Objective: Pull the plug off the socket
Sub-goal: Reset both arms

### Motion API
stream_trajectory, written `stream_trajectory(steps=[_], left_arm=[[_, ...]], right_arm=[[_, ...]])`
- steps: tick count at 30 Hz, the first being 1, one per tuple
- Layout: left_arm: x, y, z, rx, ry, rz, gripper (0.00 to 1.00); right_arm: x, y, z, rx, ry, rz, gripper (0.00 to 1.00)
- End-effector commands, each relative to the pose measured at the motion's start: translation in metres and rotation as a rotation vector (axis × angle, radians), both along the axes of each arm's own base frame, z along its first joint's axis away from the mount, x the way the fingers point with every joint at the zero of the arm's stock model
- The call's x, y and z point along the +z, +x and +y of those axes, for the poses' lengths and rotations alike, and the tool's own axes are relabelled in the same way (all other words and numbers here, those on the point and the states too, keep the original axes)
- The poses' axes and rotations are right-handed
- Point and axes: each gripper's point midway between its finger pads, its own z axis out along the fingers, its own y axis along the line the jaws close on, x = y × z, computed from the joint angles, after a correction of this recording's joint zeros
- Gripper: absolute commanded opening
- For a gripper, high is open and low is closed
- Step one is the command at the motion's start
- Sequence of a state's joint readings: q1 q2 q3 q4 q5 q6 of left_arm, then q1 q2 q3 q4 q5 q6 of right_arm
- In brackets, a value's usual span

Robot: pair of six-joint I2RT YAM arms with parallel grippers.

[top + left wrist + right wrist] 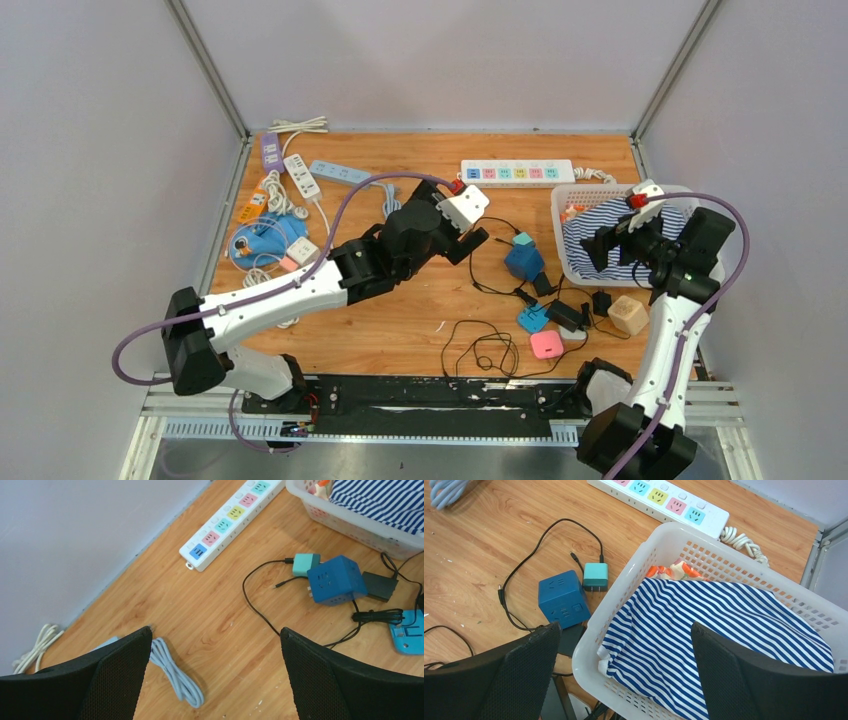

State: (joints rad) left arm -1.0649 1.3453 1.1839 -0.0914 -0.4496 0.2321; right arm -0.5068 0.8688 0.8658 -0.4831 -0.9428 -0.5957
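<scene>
Right of the table's (420,155) middle, just beside the left wall of the white basket (674,530), lies the blue cube socket (563,599). A black adapter (380,586) sits flush against one of its faces, and that looks to be the plug to pull. The teal adapter (595,576) beside the cube shows bare pins, so it seems already free.

The left arm's jaws hang wide open and empty over bare wood left of the cube. The right arm's jaws are equally wide and empty, above the basket's wall nearest the cube.

Cube and adapter both look like light, hard, smooth plastic. Pulled by one arm alone, the pair would probably slide or lift together. The cube likely needs pinning across two opposite faces. The adapter is best pinched on its flat sides close to the cube and drawn straight out along its pins. Its thin black cable (372,616) is limp and a poor hold.
</scene>
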Motion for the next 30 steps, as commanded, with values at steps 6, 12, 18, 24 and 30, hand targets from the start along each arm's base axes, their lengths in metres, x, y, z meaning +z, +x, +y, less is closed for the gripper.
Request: stream_trajectory(steps=[6,12,18,24,30], left_arm=[[-0.021,0.012,-0.007,-0.027,-0.023,0.036,1.00],[-0.035,0.037,0.017,0.005,-0.119,0.131,1.00],[-0.041,0.059,0.049,0.034,-0.248,0.228,1.00],[-0.048,0.081,0.101,0.143,-0.369,0.257,1.00],[-0.048,0.087,0.131,0.213,-0.389,0.241,1.00]], right_arm=[[0.006,0.002,-0.007,-0.074,0.041,-0.037,1.00],[0.025,0.010,-0.017,-0.212,0.152,-0.054,1.00],[0.036,0.010,-0.020,-0.271,0.206,-0.052,1.00],[0.042,0.008,-0.020,-0.283,0.201,-0.060,1.00],[0.049,0.007,-0.023,-0.324,0.230,-0.051,1.00]])
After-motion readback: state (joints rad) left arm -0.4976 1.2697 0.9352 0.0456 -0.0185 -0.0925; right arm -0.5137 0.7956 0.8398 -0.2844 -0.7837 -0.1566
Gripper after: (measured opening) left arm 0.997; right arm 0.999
